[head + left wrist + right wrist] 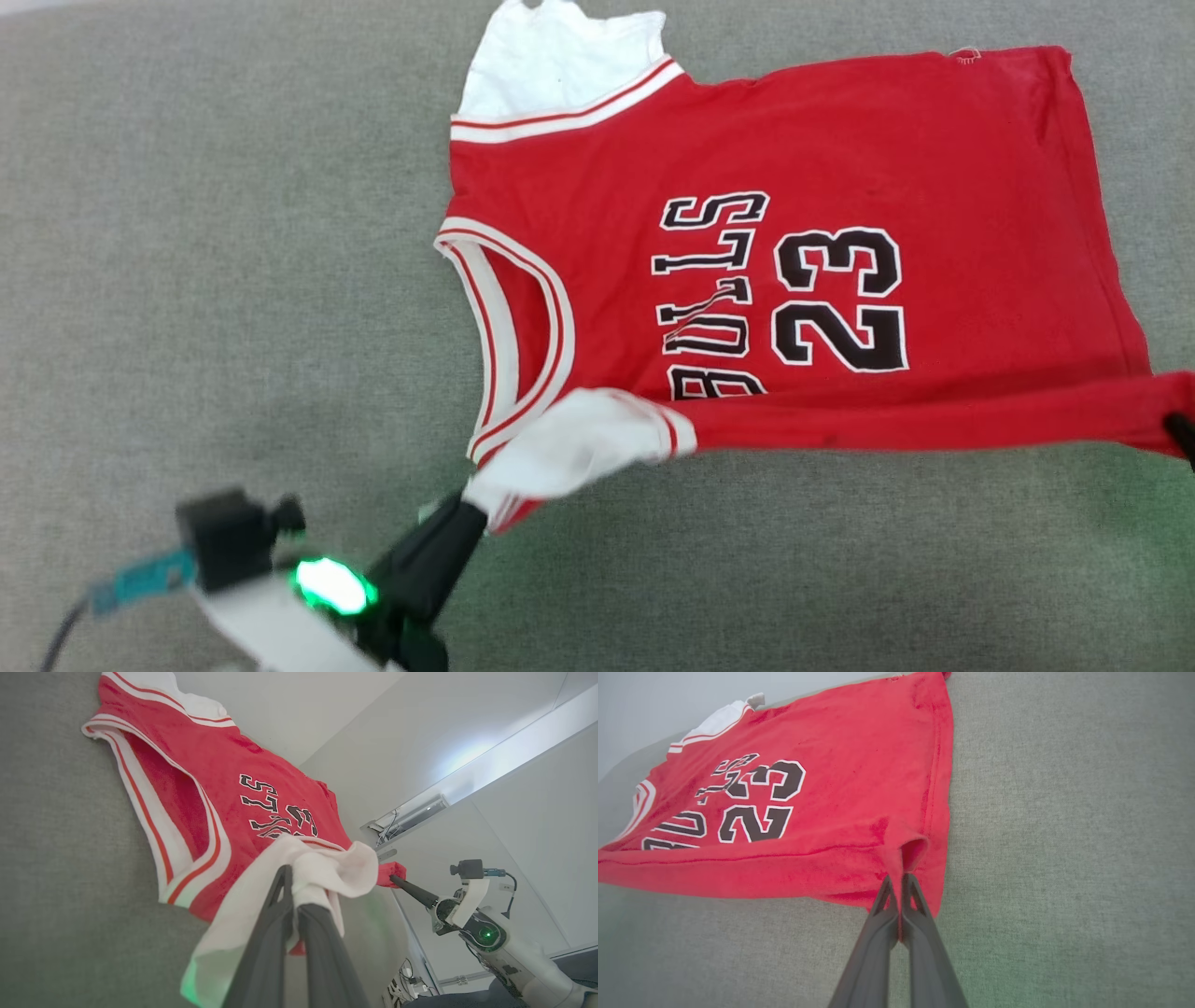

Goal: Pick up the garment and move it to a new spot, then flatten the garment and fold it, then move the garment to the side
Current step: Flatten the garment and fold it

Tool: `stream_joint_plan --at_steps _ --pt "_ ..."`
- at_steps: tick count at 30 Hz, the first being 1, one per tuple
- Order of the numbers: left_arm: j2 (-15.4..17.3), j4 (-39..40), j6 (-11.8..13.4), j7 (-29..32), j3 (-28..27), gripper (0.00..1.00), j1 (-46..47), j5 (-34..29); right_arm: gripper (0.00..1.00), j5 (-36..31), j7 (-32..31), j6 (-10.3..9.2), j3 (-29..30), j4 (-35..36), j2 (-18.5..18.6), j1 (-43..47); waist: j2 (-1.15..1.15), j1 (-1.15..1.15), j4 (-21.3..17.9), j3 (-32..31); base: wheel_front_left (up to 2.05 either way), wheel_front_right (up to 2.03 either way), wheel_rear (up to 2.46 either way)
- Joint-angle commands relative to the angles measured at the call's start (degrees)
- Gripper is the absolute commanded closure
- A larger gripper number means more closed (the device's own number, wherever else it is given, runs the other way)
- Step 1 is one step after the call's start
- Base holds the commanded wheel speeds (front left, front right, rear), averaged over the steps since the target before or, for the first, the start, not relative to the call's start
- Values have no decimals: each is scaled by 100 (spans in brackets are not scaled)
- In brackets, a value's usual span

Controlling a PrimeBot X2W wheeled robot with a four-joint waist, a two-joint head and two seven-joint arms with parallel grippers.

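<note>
Head view: the garment [887, 140] is being pinched, sleeve by the left gripper [471, 502], hem corner by the right gripper [900, 880].

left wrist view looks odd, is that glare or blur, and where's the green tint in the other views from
Left wrist view: the room sits tilted, a glare patch whitens the wall, and the left hand is soft up close. Head view: the green light blooms and tints the grey surface nearby. Right wrist view: faint green cast low down, jersey print crisp.
</note>
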State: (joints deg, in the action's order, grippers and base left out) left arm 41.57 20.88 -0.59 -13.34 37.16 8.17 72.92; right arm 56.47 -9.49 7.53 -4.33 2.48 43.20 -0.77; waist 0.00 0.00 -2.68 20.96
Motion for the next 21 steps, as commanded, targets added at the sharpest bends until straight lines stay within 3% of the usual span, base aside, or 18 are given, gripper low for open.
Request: stream_joint_plan --at_steps 1,12,21 --pt "11 -111 -64 160 14 100 281 -59 100 -92 -118 -9 167 70 -130 -91 0 0 4 18 0 0 0" --pt "-648 -1516 -515 1091 -77 100 2458 275 100 -670 -890 -9 516 -252 -1004 -1475 0 0 -169 434 0 0 0" --pt "-1182 -3195 -646 916 11 100 3306 10 100 -888 -808 -9 235 -927 -1309 -2139 0 0 -306 809 0 0 0"
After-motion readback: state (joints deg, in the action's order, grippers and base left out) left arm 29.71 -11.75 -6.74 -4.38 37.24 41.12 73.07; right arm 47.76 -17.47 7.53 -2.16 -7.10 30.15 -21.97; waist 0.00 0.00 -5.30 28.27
